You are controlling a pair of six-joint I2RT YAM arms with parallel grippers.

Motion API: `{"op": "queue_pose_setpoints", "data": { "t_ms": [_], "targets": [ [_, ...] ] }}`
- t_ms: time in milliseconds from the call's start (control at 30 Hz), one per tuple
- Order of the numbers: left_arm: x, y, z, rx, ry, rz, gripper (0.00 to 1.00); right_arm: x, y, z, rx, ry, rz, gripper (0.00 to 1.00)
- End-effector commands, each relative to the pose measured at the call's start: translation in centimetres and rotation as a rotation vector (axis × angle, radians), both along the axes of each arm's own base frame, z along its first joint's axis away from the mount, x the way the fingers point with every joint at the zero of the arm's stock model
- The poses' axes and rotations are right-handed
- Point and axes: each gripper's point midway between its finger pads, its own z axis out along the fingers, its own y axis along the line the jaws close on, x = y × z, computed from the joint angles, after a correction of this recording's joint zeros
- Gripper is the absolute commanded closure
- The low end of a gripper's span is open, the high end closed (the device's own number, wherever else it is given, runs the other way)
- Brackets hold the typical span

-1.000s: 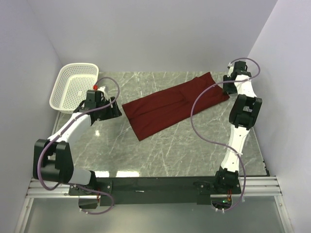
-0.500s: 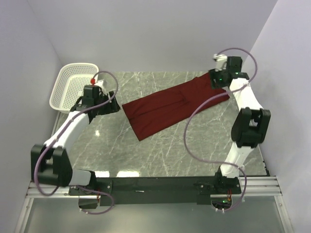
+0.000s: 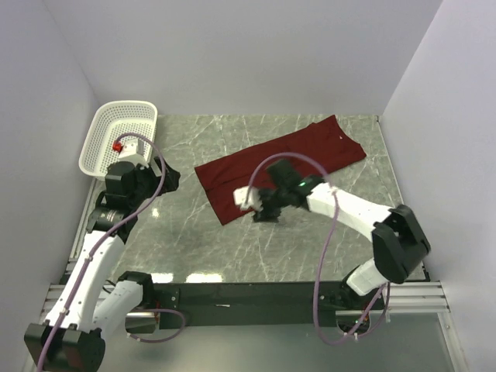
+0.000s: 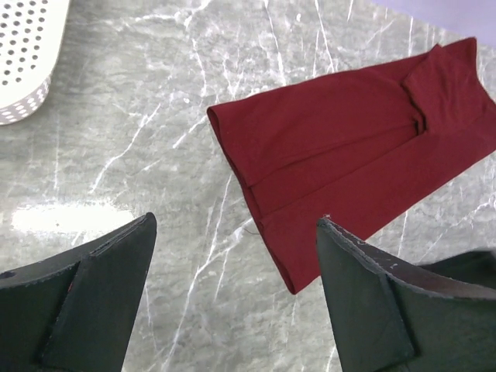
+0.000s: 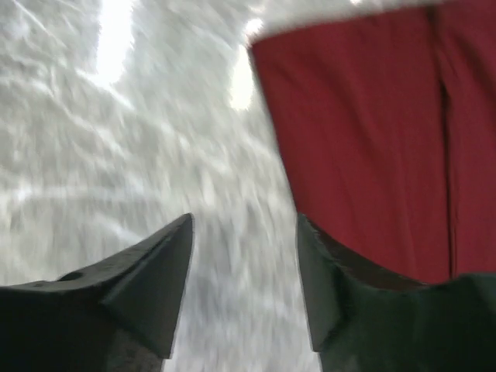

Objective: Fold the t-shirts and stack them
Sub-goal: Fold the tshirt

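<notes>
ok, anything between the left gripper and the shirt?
Nothing visible. Only bare table lies between the open left gripper and the shirt; the basket sits off to the side.

place: robot lab test cell | evidence: plain pale walls (image 3: pixel 248 54) boxing a marble-look worktop (image 3: pixel 201 248) | metal rail (image 3: pixel 418 294) at near edge carrying cabled left arm (image 3: pixel 97 248) and right arm (image 3: pixel 349 205)

A dark red t-shirt (image 3: pixel 229 182), folded into a long strip, lies flat on the table (image 3: pixel 310 240), running from near left to far right. The right tool (image 3: pixel 266 209) hangs over the strip's near edge, toward its left end. The left tool (image 3: pixel 169 180) sits left of the shirt, apart from it, beside a white basket (image 3: pixel 116 136) in the far left corner.
</notes>
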Motion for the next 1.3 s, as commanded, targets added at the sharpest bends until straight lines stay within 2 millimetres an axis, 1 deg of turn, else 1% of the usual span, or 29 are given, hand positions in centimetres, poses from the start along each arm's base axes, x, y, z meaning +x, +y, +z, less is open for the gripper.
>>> {"op": "queue_pose_setpoints", "data": {
  "t_ms": [0, 33, 67, 100, 133, 167, 200, 233, 267, 300, 333, 367, 400, 567, 600, 700, 733, 800, 867, 900, 967, 1000, 1033, 1067, 1100, 1133, 1233, 1267],
  "targets": [
    [-0.7, 0.9, 1.3, -0.009, -0.027, 0.049, 0.11, 0.8, 4.1, -0.5, -0.049, -0.164, 0.048, 0.39],
    [-0.8, 0.9, 1.5, -0.007, -0.030, 0.051, 0.11, 0.8, 4.8, -1.8, -0.082, -0.156, 0.046, 0.41],
    [-1.2, 1.1, 1.9, -0.005, -0.040, 0.058, 0.11, 1.7, 5.8, -1.5, -0.083, -0.191, 0.014, 0.41],
    [-1.3, 1.1, 2.2, -0.006, -0.045, 0.058, 0.11, 1.7, 6.6, -1.7, -0.089, -0.204, 0.018, 0.41],
    [-1.5, 1.2, 2.6, -0.008, -0.054, 0.062, 0.11, 1.2, 7.5, -2.9, -0.112, -0.198, 0.039, 0.42],
    [-1.7, 1.3, 3.2, -0.011, -0.067, 0.065, 0.10, 1.5, 8.3, -2.7, -0.113, -0.223, 0.033, 0.42],
    [-1.9, 1.3, 3.4, -0.012, -0.073, 0.064, 0.11, 1.4, 8.8, -2.9, -0.117, -0.229, 0.038, 0.43],
    [-2.0, 1.3, 3.6, -0.010, -0.078, 0.063, 0.11, 0.9, 9.5, -3.8, -0.132, -0.225, 0.056, 0.44],
    [-2.2, 1.4, 4.3, -0.013, -0.096, 0.064, 0.10, 1.2, 10.0, -3.6, -0.131, -0.241, 0.051, 0.44],
    [-2.4, 1.4, 4.4, -0.010, -0.095, 0.063, 0.10, 1.4, 10.3, -3.6, -0.132, -0.245, 0.047, 0.45],
    [-2.4, 1.9, 4.6, 0.001, -0.105, 0.088, 0.09, 1.4, 10.4, -4.2, -0.144, -0.241, 0.043, 0.45],
    [-2.6, 2.0, 5.0, 0.002, -0.114, 0.090, 0.09, 1.8, 10.8, -3.9, -0.138, -0.242, 0.035, 0.45],
    [-2.6, 2.0, 4.9, 0.004, -0.111, 0.091, 0.09, 1.8, 10.9, -4.4, -0.148, -0.234, 0.035, 0.46],
    [-3.0, 2.1, 5.2, 0.005, -0.124, 0.090, 0.09, 1.6, 11.1, -5.5, -0.167, -0.222, 0.063, 0.47],
    [-3.0, 2.1, 5.2, 0.006, -0.124, 0.092, 0.09, 1.5, 11.1, -6.1, -0.178, -0.212, 0.067, 0.47],
    [-3.1, 2.2, 5.3, 0.008, -0.126, 0.096, 0.08, 1.4, 11.0, -6.8, -0.192, -0.192, 0.074, 0.48],
    [-3.2, 2.3, 5.1, 0.010, -0.125, 0.095, 0.08, 1.1, 11.0, -7.0, -0.192, -0.184, 0.086, 0.48],
    [-3.3, 2.3, 5.1, 0.012, -0.125, 0.096, 0.07, 0.9, 10.9, -7.1, -0.194, -0.184, 0.092, 0.48],
    [-3.3, 2.3, 4.7, 0.009, -0.121, 0.096, 0.07, 1.1, 11.0, -7.2, -0.196, -0.189, 0.083, 0.48],
    [-3.3, 2.2, 4.7, 0.006, -0.119, 0.095, 0.07, 1.2, 11.0, -7.6, -0.207, -0.184, 0.077, 0.48],
    [-3.3, 2.1, 4.6, -0.002, -0.117, 0.092, 0.07, 1.8, 11.3, -7.5, -0.211, -0.194, 0.060, 0.48],
    [-3.3, 2.0, 4.5, -0.003, -0.115, 0.089, 0.07, 1.9, 11.3, -8.2, -0.226, -0.187, 0.060, 0.48],
    [-3.4, 2.0, 4.7, -0.005, -0.118, 0.091, 0.07, 2.1, 11.5, -8.2, -0.228, -0.187, 0.055, 0.48],
    [-3.4, 2.2, 4.8, -0.004, -0.121, 0.095, 0.07, 2.2, 11.6, -8.3, -0.234, -0.188, 0.055, 0.52],
    [-3.6, 2.3, 4.9, -0.001, -0.121, 0.099, 0.07, 2.2, 11.4, -9.1, -0.252, -0.180, 0.059, 0.53],
    [-3.6, 2.4, 5.0, 0.001, -0.125, 0.103, 0.07, 2.4, 11.4, -9.2, -0.255, -0.181, 0.057, 0.55],
    [-4.0, 2.6, 5.1, 0.010, -0.126, 0.110, 0.06, 2.3, 11.2, -9.9, -0.268, -0.176, 0.059, 0.67],
    [-4.0, 2.6, 5.1, 0.012, -0.128, 0.111, 0.06, 2.2, 11.2, -9.7, -0.265, -0.177, 0.061, 0.76]
  ]
}}
